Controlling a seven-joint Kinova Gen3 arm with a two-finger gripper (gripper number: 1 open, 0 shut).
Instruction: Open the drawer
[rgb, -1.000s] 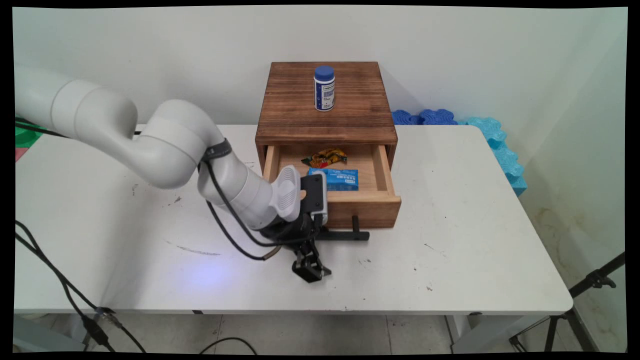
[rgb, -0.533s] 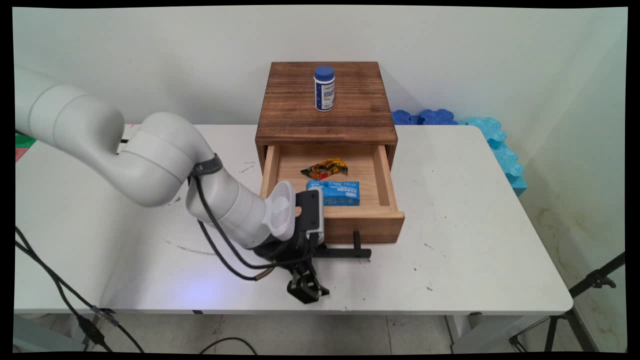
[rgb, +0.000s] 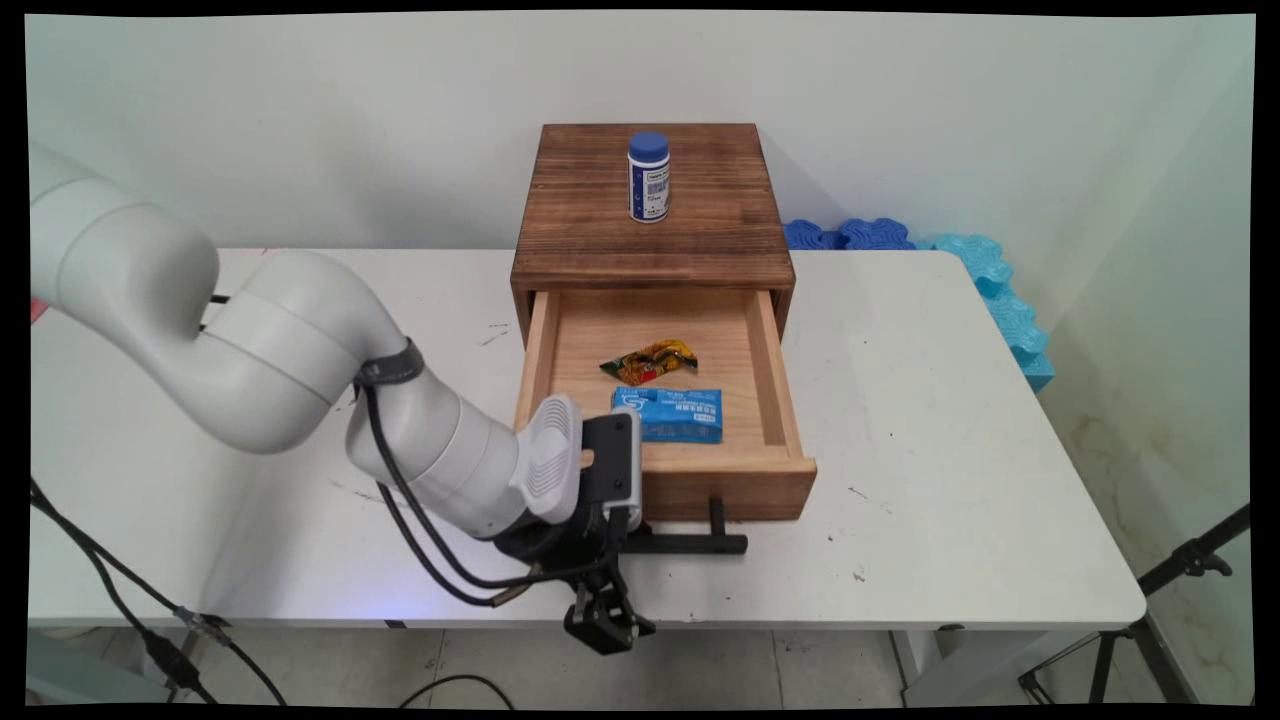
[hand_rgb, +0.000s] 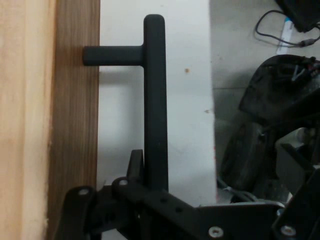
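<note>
— Black bar first: what has your pincer (hand_rgb: 150, 172) got?

— I'm clamped on the drawer's handle (rgb: 690, 543), its long axis running left-right along the bench (rgb: 950, 480) edge.

— And the drawer (rgb: 662, 420)?

— Pulled out of the wooden cabinet (rgb: 650, 215), opening toward the near side. Inside lie an orange wrapper (rgb: 650, 362) and a blue packet (rgb: 670, 414); its print is unreadable.

— On top?

— A blue-capped bottle (rgb: 648, 177), upright, label illegible.

No legible text; only unreadable print on the bottle (rgb: 649, 178) label and blue packet (rgb: 669, 414)
</note>
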